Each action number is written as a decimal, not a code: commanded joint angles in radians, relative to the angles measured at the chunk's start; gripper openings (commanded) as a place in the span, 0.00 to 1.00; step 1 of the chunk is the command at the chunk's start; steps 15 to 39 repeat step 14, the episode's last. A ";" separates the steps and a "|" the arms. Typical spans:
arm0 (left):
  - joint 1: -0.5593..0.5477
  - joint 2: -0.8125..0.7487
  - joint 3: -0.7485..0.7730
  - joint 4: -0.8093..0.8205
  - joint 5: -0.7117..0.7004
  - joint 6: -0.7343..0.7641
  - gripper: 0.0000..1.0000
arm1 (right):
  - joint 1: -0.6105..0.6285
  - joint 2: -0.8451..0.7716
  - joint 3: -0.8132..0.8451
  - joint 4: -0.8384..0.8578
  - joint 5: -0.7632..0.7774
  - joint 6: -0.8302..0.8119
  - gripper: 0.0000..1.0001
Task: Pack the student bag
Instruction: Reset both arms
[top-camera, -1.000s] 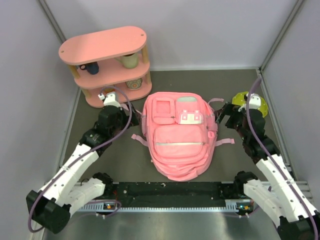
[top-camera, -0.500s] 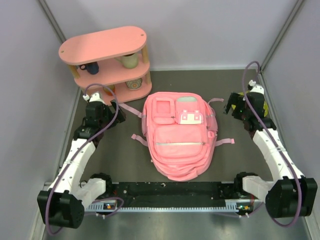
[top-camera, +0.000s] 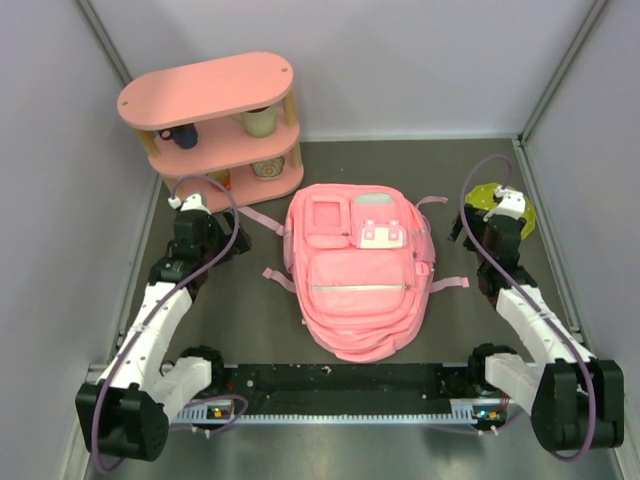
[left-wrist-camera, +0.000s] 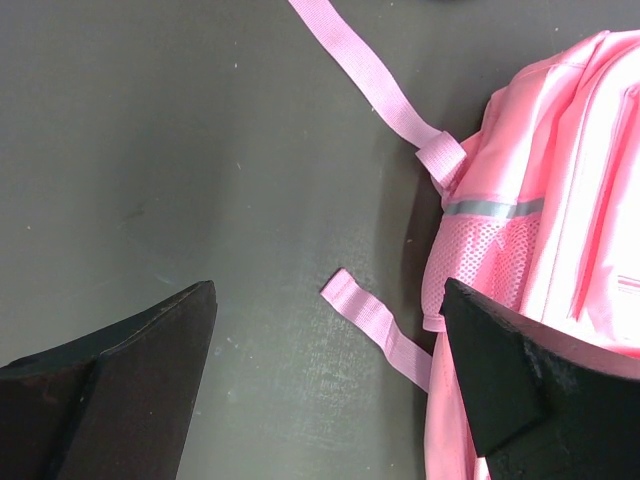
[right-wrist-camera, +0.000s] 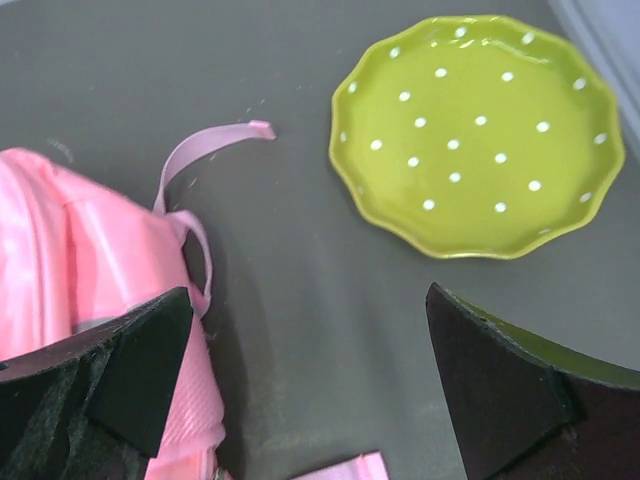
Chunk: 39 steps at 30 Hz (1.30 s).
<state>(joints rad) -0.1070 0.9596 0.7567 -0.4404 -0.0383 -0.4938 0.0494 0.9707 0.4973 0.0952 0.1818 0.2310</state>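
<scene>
Resting on grey table, student bag, pale walls

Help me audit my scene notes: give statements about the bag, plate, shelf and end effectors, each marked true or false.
The pink backpack lies front-up on the table. True.
The left end effector is shut on a strap. False: it is open, holding nothing.
The green dotted plate sits on the pink shelf. False: it lies on the table, right of the backpack.
The right end effector is open. True.
The shelf's tiers are bare. False: the pink shelf holds cups.
</scene>
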 joint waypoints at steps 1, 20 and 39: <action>0.003 -0.039 -0.025 0.046 -0.005 0.021 0.99 | -0.005 0.077 -0.054 0.201 0.167 -0.053 0.99; 0.004 -0.085 -0.057 0.077 -0.035 0.017 0.99 | -0.005 0.163 -0.295 0.769 0.185 -0.157 0.99; 0.004 -0.085 -0.057 0.077 -0.035 0.017 0.99 | -0.005 0.163 -0.295 0.769 0.185 -0.157 0.99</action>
